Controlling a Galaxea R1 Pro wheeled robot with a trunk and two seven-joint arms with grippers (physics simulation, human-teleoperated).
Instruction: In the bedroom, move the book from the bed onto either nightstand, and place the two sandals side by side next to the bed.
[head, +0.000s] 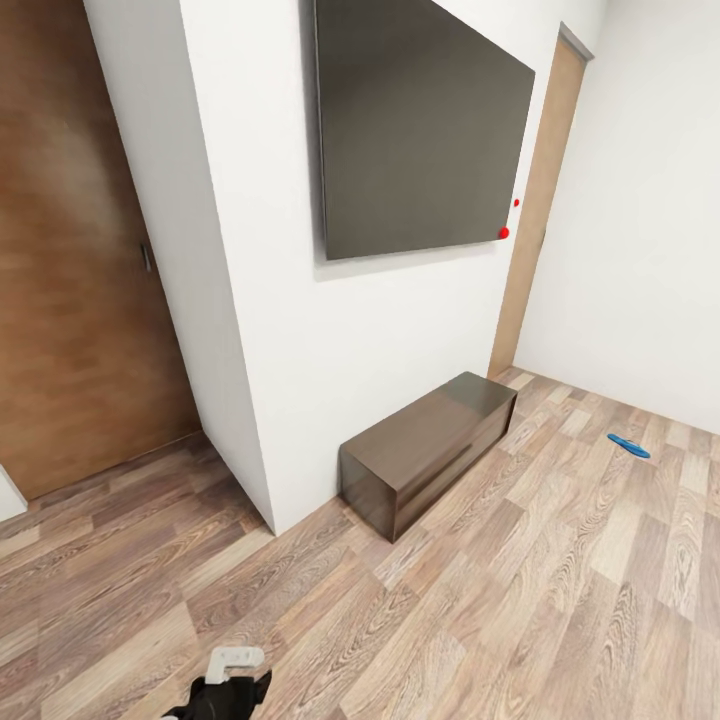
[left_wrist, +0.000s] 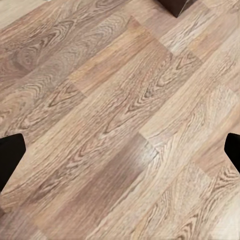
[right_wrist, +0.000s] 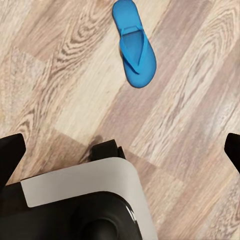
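A bright blue sandal (head: 628, 446) lies flat on the wood-plank floor at the right, past the far end of the bench. In the right wrist view a blue sandal (right_wrist: 134, 45) lies sole-down on the planks, well beyond my right gripper (right_wrist: 120, 155), which is open and holds nothing. I cannot tell whether these are the same sandal. My left gripper (left_wrist: 120, 155) is open too, over bare floor, with dark fingertips (left_wrist: 10, 155) at the frame edges. The book, the bed and the nightstand are out of view.
A long dark TV bench (head: 430, 450) stands against the white wall under a large dark screen (head: 420, 125). A brown wooden door (head: 80, 260) is at the left and a doorway (head: 535, 210) at the back right. My own grey-and-black body part (right_wrist: 85, 200) is under the right gripper.
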